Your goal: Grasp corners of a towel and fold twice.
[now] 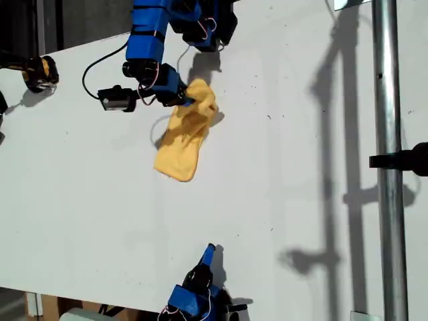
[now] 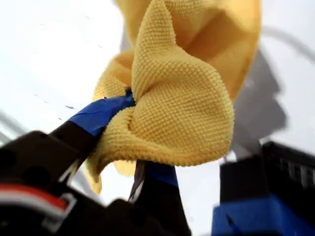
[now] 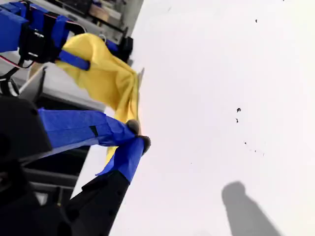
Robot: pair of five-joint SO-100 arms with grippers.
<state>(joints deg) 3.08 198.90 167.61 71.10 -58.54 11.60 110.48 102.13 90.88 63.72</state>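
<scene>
The yellow-orange towel (image 1: 184, 137) is bunched into a long crumpled strip near the top middle of the exterior view. My first gripper (image 1: 189, 100) is shut on its upper end, and the lower end trails toward the white table (image 1: 281, 200). Up close, the blue-taped fingers (image 2: 101, 113) of my first gripper (image 2: 140, 135) pinch a thick fold of towel (image 2: 182, 98). Which corner is held is lost in the folds. My second gripper (image 1: 210, 251) sits low by the table's bottom edge in the exterior view, well away from the towel. Its own view shows my second gripper (image 3: 137, 137) shut on nothing, with the towel (image 3: 106, 73) far off.
A metal pole (image 1: 384, 160) with a black clamp (image 1: 408, 159) runs down the exterior view's right. A black-and-yellow object (image 1: 40, 72) sits at the exterior view's upper left. Black cables (image 1: 100, 63) loop beside the first arm.
</scene>
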